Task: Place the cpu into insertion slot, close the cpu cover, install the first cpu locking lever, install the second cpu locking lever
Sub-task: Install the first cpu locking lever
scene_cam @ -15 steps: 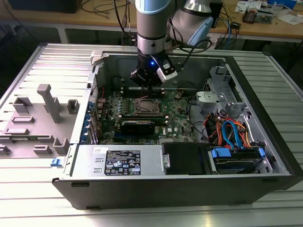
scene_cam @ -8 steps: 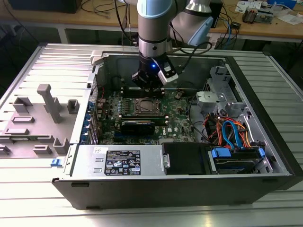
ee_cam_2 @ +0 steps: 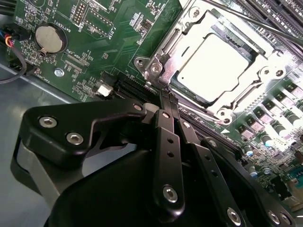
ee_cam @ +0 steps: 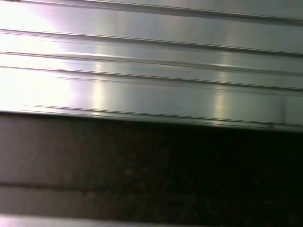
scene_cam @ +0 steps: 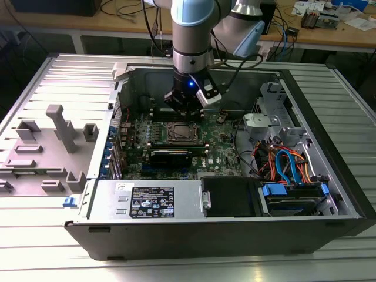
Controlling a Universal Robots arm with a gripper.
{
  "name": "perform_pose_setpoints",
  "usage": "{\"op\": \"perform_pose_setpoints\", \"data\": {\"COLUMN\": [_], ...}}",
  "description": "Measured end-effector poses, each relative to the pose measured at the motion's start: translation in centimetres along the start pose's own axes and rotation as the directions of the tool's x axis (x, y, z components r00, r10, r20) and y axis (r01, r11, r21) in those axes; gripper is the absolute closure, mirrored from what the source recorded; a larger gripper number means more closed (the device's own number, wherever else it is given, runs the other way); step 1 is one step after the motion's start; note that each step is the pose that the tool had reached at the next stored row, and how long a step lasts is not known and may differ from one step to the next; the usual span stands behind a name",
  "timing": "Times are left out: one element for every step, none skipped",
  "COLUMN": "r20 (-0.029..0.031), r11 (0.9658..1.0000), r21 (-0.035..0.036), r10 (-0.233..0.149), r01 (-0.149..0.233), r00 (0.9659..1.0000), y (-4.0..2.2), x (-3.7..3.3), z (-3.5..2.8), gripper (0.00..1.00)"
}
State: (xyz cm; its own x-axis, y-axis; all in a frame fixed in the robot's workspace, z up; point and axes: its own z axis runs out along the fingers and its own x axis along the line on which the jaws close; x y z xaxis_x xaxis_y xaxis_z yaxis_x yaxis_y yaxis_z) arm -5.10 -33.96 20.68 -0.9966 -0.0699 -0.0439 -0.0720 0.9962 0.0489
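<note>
Second wrist view puts the claw (ee_cam_2: 165,97) nearest: matte black linkage plates studded with bright screw heads, their two slim fingers (ee_cam_2: 162,105) pressed together into one narrow tip with nothing between them. That tip hovers at the near edge of the insertion slot (ee_cam_2: 158,61), touching or just above the silvery frame; which of the two cannot be told.

Just beyond it, the cpu (ee_cam_2: 213,68) lies flat and square in the socket, its dull pale-grey metal top showing through the large window of the cpu cover (ee_cam_2: 258,75). So the chip appears seated and the cover looks lowered over it, a thin stamped-steel frame with notched corners and small screws. A thin rod (ee_cam_2: 227,13) crosses the far side of the frame; whether either locking lever is latched cannot be judged, so that part of the work seems to remain open.

Around the socket spreads the glossy green circuit board (ee_cam_2: 118,38), dotted with tiny components and a round coin battery (ee_cam_2: 49,39).

In the exterior view the claw (scene_cam: 187,110) hangs inside the open computer case (scene_cam: 235,235), at the far edge of the socket (scene_cam: 181,133), with a bundle of orange and blue cables (scene_cam: 285,161) toward the exterior view's right. The case rests on a ribbed aluminium worktop (scene_cam: 35,247), whose bright grooved surface also shows in the first wrist view.
</note>
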Motion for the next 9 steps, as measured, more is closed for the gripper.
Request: {"op": "perform_pose_setpoints", "data": {"r20": [0.0000, -0.0001, 0.0000, 0.0001, 0.0000, 0.0000, 0.0000, 0.0000, 0.0002], "r11": [1.0000, 1.0000, 1.0000, 1.0000, 1.0000, 1.0000, 1.0000, 1.0000, 1.0000], "r21": [0.0001, 0.0001, 0.0000, -0.0001, -0.0001, -0.0001, -0.0001, -0.0001, -0.0003], "r10": [0.000, 0.000, 0.000, 0.000, 0.000, 0.000, 0.000, 0.000, 0.000], "r01": [0.000, 0.000, 0.000, 0.000, 0.000, 0.000, 0.000, 0.000, 0.000], "r00": [1.0000, 1.0000, 1.0000, 1.0000, 1.0000, 1.0000, 1.0000, 1.0000, 1.0000], "y": [0.00, 0.00, 0.00, 0.00, 0.00, 0.01, 0.02, 0.02, 0.02], "x": [-0.01, -0.01, -0.02, -0.02, -0.02, -0.02, -0.03, -0.04, -0.04], "z": [0.03, 0.03, 0.04, 0.04, -0.03, -0.14, -0.29, -0.34, -0.34], "gripper": [0.89, 0.89, 0.89, 0.89, 0.89, 0.89, 0.89, 0.89, 0.89]}}
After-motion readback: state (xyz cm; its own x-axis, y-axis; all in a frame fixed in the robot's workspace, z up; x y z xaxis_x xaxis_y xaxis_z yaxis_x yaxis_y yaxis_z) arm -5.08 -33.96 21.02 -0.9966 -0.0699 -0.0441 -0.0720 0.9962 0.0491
